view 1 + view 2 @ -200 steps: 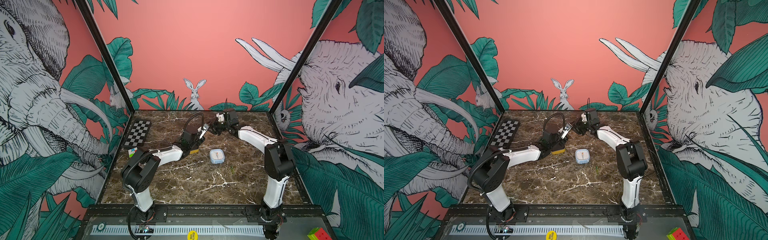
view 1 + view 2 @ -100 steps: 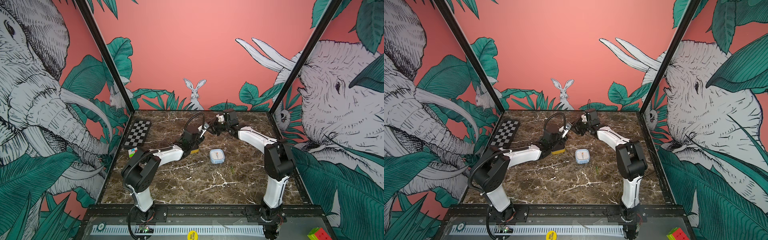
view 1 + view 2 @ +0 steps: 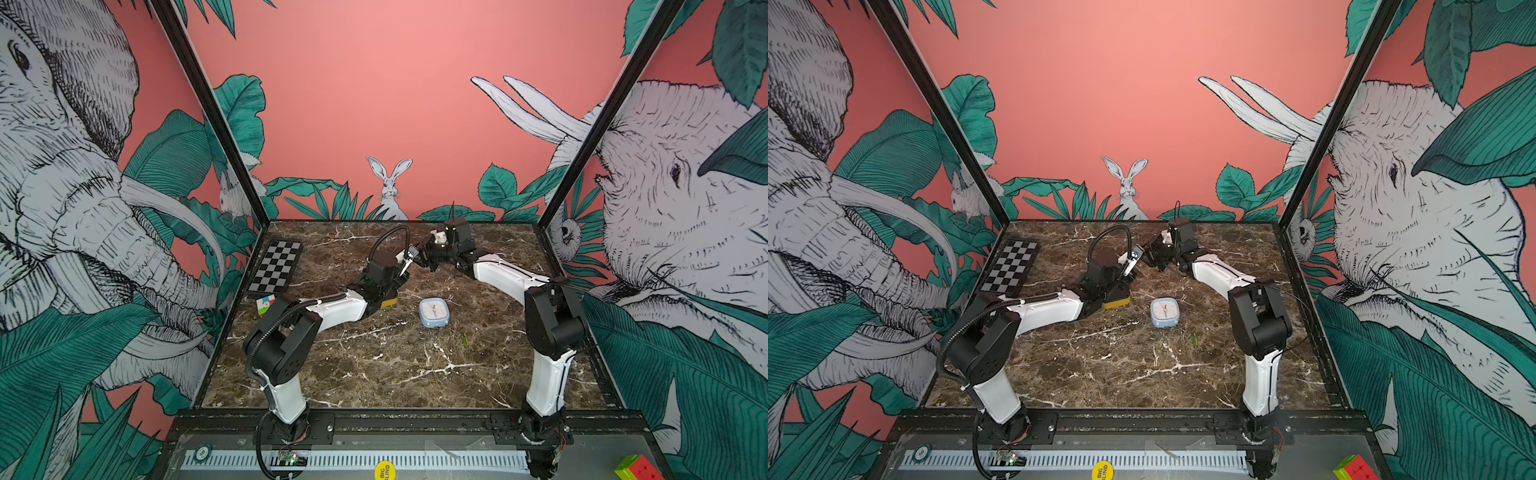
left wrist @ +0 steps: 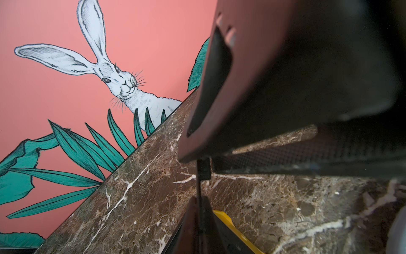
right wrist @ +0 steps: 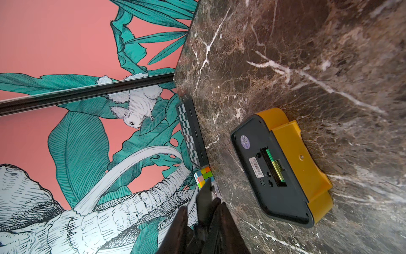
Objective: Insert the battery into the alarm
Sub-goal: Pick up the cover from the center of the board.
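Edged closer, right gripper (image 5: 202, 206) faces left gripper (image 4: 199, 204), clamped tight on a thin black plate (image 4: 198, 189); whether right's jaws grip is unclear.

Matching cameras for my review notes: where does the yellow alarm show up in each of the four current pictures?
In a top view: yellow alarm mid-table, mostly hidden under the left arm.
In a top view: same spot, same yellow edge showing.
Left wrist: only a yellow corner.
Right wrist: whole, grey back facing the camera.
Shared landmark: checkerboard, in every view but the left wrist.
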Tool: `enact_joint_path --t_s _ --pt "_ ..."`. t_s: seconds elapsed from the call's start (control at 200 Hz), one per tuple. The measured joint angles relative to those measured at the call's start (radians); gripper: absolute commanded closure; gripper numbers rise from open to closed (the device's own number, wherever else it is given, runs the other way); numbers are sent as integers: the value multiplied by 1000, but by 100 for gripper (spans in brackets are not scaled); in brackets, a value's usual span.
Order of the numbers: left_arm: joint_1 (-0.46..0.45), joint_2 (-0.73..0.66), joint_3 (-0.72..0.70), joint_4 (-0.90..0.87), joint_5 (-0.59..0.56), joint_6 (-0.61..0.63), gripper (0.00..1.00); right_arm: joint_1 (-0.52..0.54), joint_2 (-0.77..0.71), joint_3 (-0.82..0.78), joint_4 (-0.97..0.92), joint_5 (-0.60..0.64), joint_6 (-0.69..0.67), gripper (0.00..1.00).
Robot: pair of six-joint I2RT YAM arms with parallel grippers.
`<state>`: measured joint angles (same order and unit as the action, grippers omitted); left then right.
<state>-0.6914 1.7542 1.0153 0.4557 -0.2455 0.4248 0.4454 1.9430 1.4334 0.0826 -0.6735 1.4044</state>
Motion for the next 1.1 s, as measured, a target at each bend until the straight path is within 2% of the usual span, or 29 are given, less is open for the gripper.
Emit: enact_joint_path --t_s 0.275,0.44,0.665,0.815,0.945,1.1 --pt "0 1 0 0 0 3 100 5 8 0 21 -12 21 91" --pt "0 1 0 -1 -7 6 100 5 14 0 29 -16 25 93" --pt "0 -3 -12 1 -32 4 64 5 44 16 32 -35 21 96" --pt "1 -42 -66 -14 -50 -24 47 5 82 57 24 -56 -11 96" --pt "28 -146 -139 -47 -23 -92 44 5 123 88 45 -98 -44 96" --pt "127 -292 -197 -105 47 -210 43 -3 200 146 37 -164 -157 97"
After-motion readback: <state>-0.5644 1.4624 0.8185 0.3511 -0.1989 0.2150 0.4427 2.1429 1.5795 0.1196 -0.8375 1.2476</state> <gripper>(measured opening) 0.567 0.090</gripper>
